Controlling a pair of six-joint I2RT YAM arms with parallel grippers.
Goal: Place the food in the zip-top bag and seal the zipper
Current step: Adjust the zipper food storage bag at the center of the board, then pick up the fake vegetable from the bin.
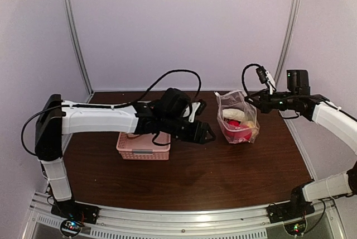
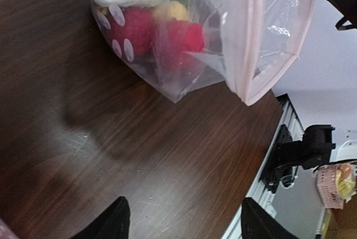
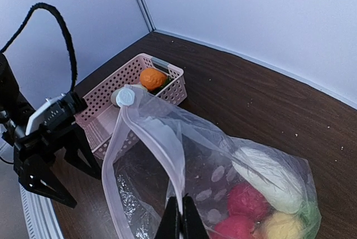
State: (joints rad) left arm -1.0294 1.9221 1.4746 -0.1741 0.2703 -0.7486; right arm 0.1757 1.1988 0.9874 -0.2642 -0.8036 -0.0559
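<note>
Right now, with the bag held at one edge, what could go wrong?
1. The orange lies in the basket, not in the bag. Sealing now would leave it out.
2. Only the right gripper pinches the zipper, while the left gripper is open and empty. A pull might tip the bag and spill the food.

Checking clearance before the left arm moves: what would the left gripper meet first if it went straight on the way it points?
Most likely the zip-top bag, near its lower half; the open left gripper points at it across the table. Depth is unclear.
</note>
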